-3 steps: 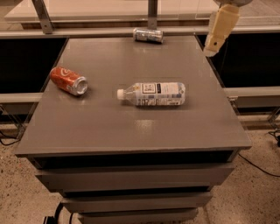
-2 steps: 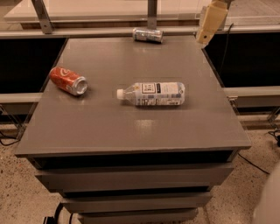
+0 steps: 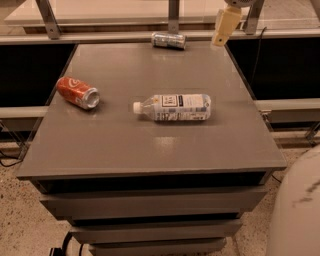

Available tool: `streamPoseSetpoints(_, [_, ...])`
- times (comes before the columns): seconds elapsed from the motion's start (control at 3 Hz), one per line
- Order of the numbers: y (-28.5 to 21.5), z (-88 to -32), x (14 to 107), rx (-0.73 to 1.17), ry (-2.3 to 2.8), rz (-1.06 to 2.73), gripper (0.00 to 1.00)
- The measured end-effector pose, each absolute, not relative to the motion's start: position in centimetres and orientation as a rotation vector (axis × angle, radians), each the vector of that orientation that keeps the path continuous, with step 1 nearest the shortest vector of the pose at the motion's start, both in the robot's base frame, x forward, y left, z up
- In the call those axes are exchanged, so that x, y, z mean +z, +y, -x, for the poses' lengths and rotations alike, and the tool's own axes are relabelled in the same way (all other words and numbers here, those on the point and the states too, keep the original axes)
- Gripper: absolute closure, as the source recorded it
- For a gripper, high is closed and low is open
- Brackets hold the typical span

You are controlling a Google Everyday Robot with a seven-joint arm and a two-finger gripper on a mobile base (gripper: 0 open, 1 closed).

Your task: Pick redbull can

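Observation:
The redbull can (image 3: 168, 40) is a slim silvery can with dark blue patches. It lies on its side at the far edge of the grey table (image 3: 125, 135), near the middle. My gripper (image 3: 224, 27) hangs in the air above the table's far right corner, to the right of the can and apart from it. It holds nothing that I can see.
An orange-red soda can (image 3: 77, 92) lies on its side at the left. A clear plastic bottle (image 3: 173, 107) with a white cap lies across the table's middle. A rail with metal posts (image 3: 173, 15) runs behind the table. A pale rounded robot part (image 3: 297, 215) fills the lower right corner.
My gripper has moved left and a little farther back, closer to the redbull can. The cans and the bottle have not moved.

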State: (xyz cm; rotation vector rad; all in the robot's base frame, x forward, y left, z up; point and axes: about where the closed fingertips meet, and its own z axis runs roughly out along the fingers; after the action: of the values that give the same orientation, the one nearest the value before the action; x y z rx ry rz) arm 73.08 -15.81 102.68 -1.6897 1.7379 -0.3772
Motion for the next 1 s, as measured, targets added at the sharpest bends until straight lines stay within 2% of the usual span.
streamPoseSetpoints(1.0, [-14.4,-81.7,98.7,-0.591,1.619,1.502,0.00])
